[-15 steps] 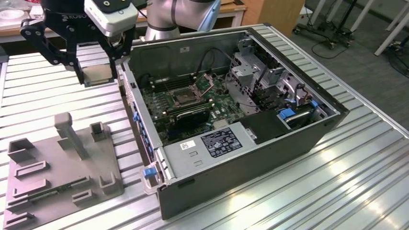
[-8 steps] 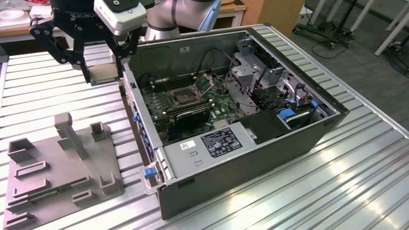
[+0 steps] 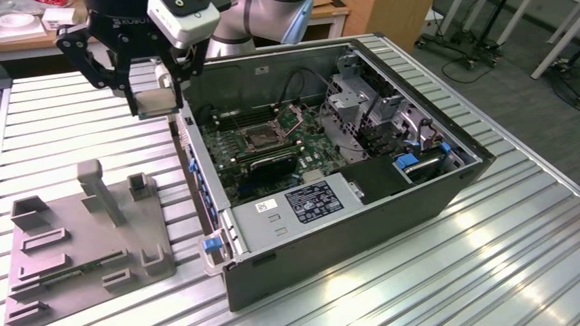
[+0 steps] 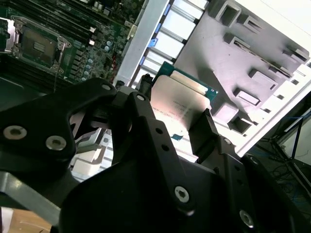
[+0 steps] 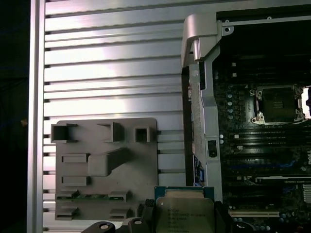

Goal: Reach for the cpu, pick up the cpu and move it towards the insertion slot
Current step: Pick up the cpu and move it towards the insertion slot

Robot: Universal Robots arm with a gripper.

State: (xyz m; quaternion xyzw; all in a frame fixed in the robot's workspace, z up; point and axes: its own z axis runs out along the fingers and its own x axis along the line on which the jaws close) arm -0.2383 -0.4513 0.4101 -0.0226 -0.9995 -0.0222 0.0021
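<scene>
CPU (image 5: 184, 211) clamped between the black fingers (image 4: 206, 128) of the gripper (image 3: 154, 102), jaws closed onto its opposite edges, silvery lid and thin greenish border showing in both wrist views (image 4: 176, 104). Held well clear of the ribbed metal table (image 3: 54, 122), up in the air just outside the open side of the computer case (image 3: 363, 224), on the exterior view's left of the case wall. Seen in the exterior view as a pale flat square between the finger tips, roughly level.

Insertion slot (image 3: 258, 139) down inside the case on the green motherboard (image 3: 313, 153), square dark socket with a silvery frame, well apart from the chip; same socket visible in the first wrist view (image 5: 277, 104) and in the second wrist view (image 4: 36, 43). Long narrow black memory slots (image 5: 265, 133) running just beside it.

Grey plastic tray (image 3: 81, 238) flat on the table near the exterior view's left edge, well below and apart from the gripper, with upright posts and square recesses; long thin green circuit strip (image 5: 92, 196) lying in one of its grooves. Tray also in the second wrist view (image 4: 228, 63), beyond the held chip
</scene>
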